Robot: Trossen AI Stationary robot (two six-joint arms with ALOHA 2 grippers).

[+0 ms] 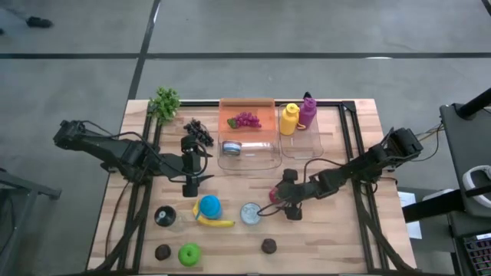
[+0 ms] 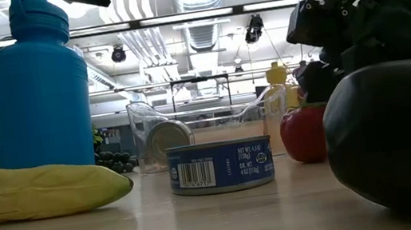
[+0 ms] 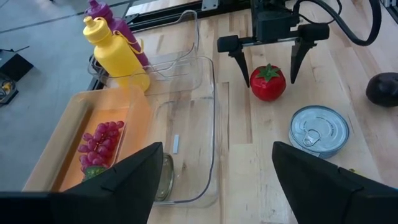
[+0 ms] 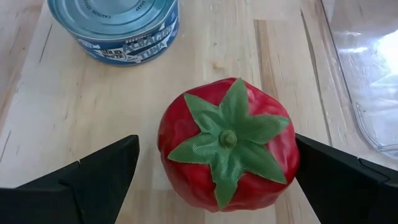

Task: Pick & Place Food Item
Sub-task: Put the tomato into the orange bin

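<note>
Tomato [image 1: 275,195] in the high view sits on the wooden table [image 1: 337,238] just right of the tuna can [image 1: 251,212], with the right gripper [image 1: 281,201] spread wide around it, not clamped, while the left gripper [image 1: 191,163] hangs open left of the clear bin [image 1: 247,156] (nothing held). Low view: tomato [image 2: 305,133] stands on the table behind and right of the can [image 2: 221,166], a banana [image 2: 39,193] and blue bottle [image 2: 38,82] at left. Left wrist view shows the right gripper's fingers [image 3: 239,56] straddling the tomato [image 3: 268,82] without touching; right wrist view shows the tomato [image 4: 228,144] upright between the dark fingers [image 4: 93,177], a gap on the left side only.
</note>
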